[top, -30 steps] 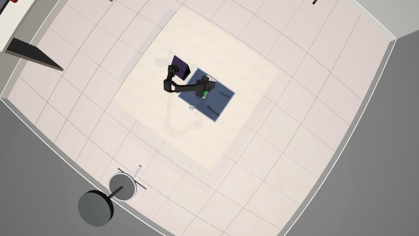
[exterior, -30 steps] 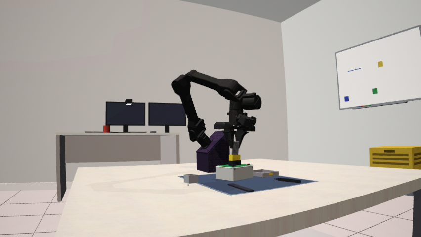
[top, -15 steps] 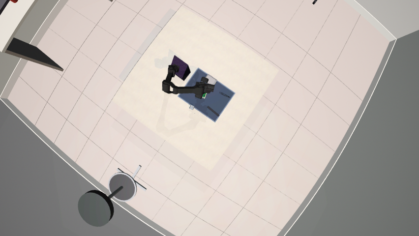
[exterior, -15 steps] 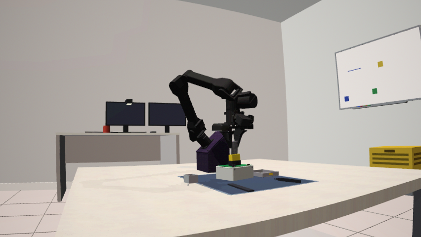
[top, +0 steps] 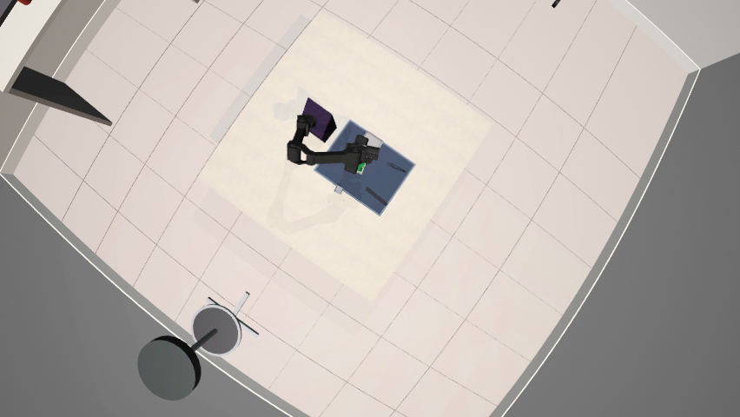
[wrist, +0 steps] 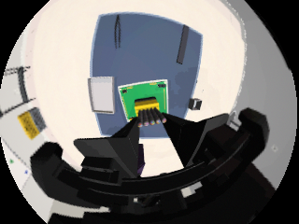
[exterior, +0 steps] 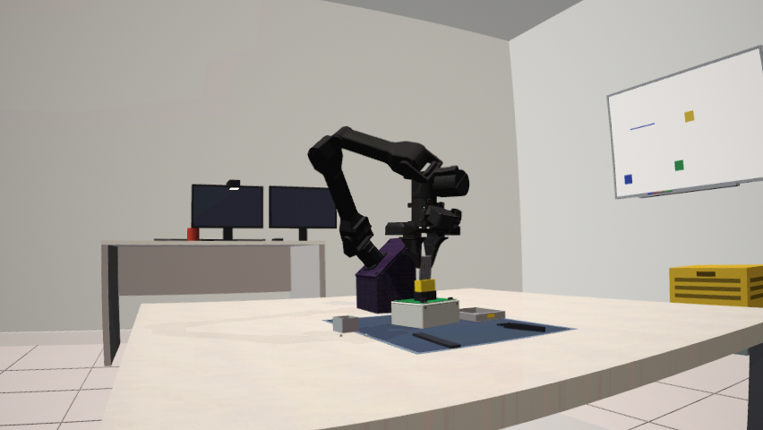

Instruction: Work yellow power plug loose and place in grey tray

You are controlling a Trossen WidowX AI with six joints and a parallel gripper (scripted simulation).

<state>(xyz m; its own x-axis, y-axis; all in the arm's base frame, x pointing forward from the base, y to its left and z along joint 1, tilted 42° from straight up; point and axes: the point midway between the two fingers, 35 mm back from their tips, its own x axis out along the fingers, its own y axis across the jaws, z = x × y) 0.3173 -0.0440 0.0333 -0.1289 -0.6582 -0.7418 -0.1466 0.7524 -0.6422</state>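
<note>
Fingers [exterior: 436, 250] of the gripper [exterior: 425, 264] [wrist: 151, 118] are clamped on the yellow power plug [exterior: 424, 286] [wrist: 147, 105] at its bundle of wires [exterior: 425, 270] [wrist: 150, 113], as the wrist view has it. Below them the plug is over the green circuit board [top: 360, 168] [exterior: 411, 300] [wrist: 128, 95], and the grey tray [top: 373, 138] [exterior: 483, 311] [wrist: 101, 95] is beside the board, with no plug in it. Also on the blue mat [top: 388, 181] [exterior: 480, 336] [wrist: 140, 47] are a dark bar [top: 376, 195] [exterior: 436, 340] [wrist: 182, 44] and a slim dark tool [top: 397, 167] [exterior: 523, 326] [wrist: 118, 32].

From the exterior, the plug sits directly on the black socket [exterior: 424, 295], above the white box [exterior: 408, 313] that carries the board. How loose it is, I cannot tell. A small grey box [top: 338, 189] [exterior: 341, 324] [wrist: 195, 104] is at the mat's edge.

From the top, the black arm [top: 331, 157] [exterior: 368, 145] reaches from the purple block [top: 318, 117] [exterior: 368, 293] [wrist: 141, 161] over the mat, hiding the plug and part of the board
</note>
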